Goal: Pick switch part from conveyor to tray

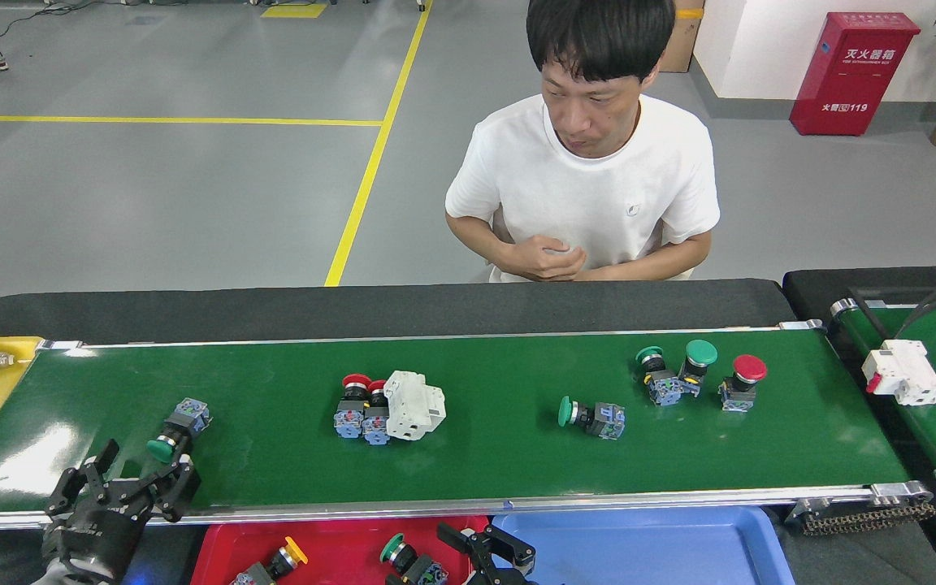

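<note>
Red tray (224, 546): perhaps two switches (403, 556).

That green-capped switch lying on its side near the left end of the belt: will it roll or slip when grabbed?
The green-capped switch lies on its side with a round cap, so a nudge may roll it. Its squarish blue-grey rear block likely limits that to a pivot. The conveyor looks glossy, so it may slide. The left end effector is spread open beside it; closing across the block seems safer.

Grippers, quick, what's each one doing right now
Left gripper: open, empty, near the green-capped switch.
Right gripper: open, empty, over the red tray.
</note>
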